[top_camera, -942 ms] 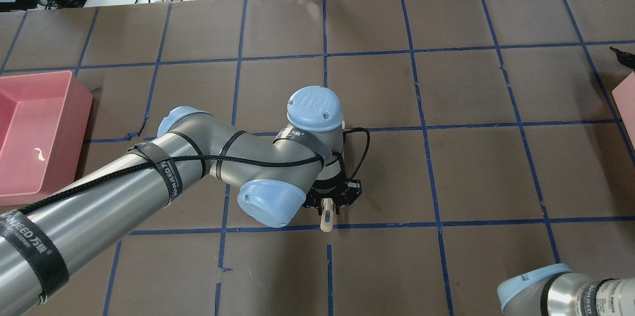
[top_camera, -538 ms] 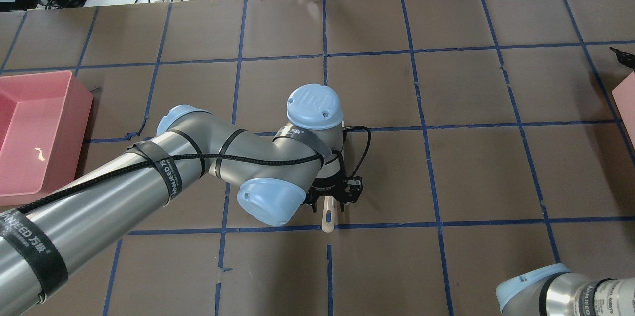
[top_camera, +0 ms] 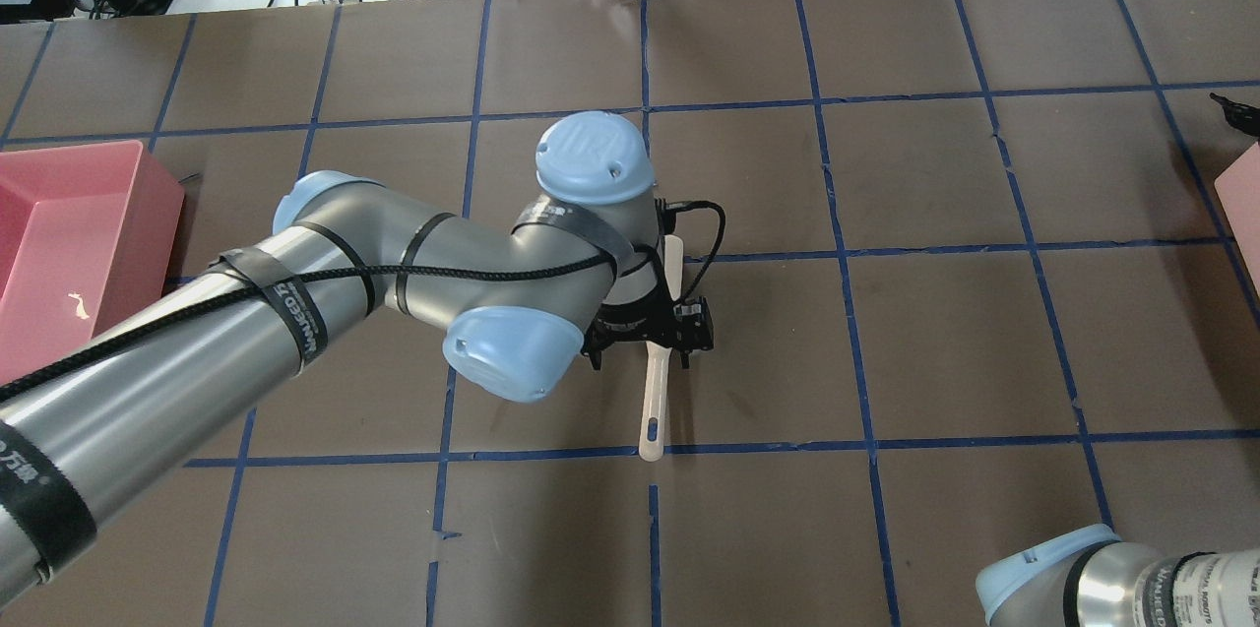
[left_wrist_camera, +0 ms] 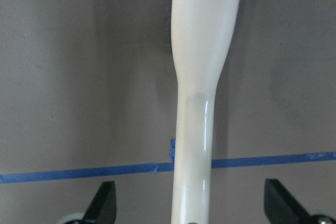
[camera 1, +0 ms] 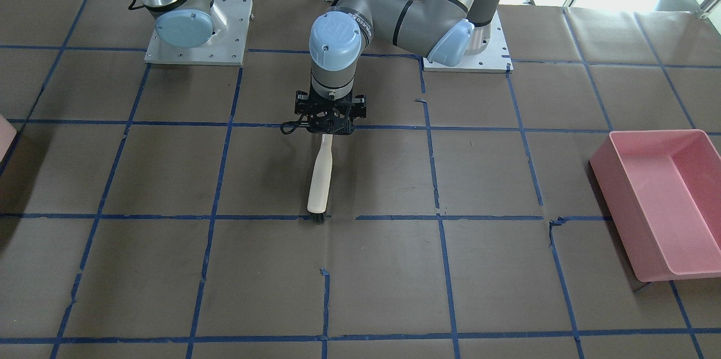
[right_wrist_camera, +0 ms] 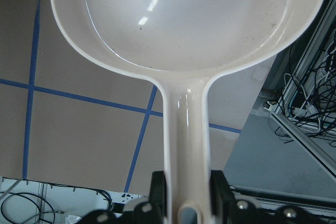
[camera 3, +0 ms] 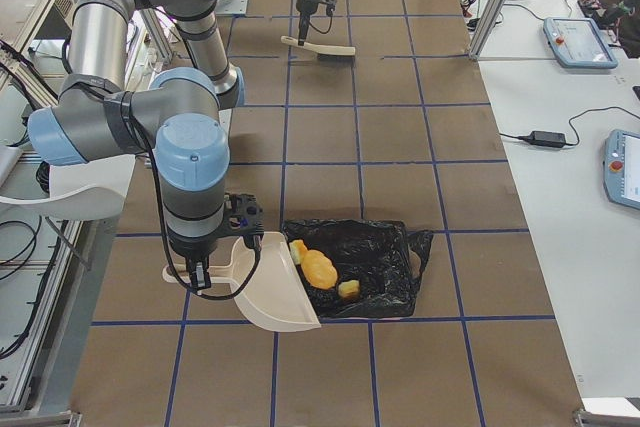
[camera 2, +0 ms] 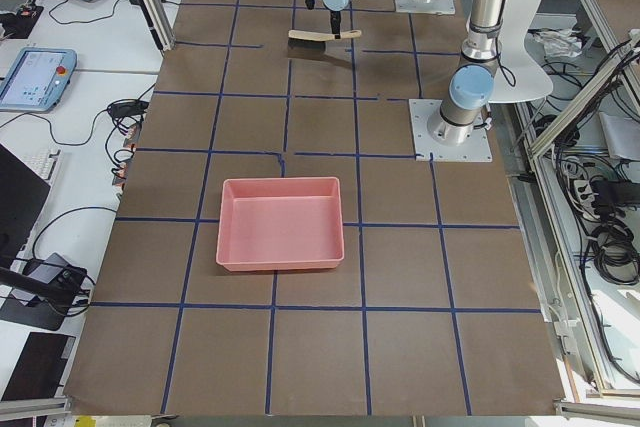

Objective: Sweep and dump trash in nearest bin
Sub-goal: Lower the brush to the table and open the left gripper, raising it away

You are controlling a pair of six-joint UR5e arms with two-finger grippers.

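The trash shows only in the right exterior view: an orange-brown lump (camera 3: 318, 269) and two pale yellow chunks (camera 3: 298, 249) (camera 3: 348, 289) lie on a black plastic bag (camera 3: 380, 257). My right gripper (camera 3: 215, 259) (right_wrist_camera: 186, 184) is shut on the handle of a cream dustpan (camera 3: 270, 297) (right_wrist_camera: 173, 19), whose mouth is at the bag's edge beside the lumps. My left gripper (top_camera: 645, 337) (camera 1: 329, 119) (left_wrist_camera: 191, 203) is open, its fingers wide on either side of a cream brush (top_camera: 652, 410) (camera 1: 320, 178) (left_wrist_camera: 202, 77) that lies flat on the table. Only a corner of the pale pink bin (top_camera: 1242, 194) (camera 1: 3, 136) shows.
A large pink rectangular tub (top_camera: 148, 214) (camera 1: 619, 201) (camera 2: 228, 232) stands on the robot's left side of the table. The table is brown paper with a blue tape grid. Cables and tablets lie beyond the far edge.
My left arm has drawn back from the end of the brush handle toward the brush head. The brush has stayed where it lay, so more of its handle shows.
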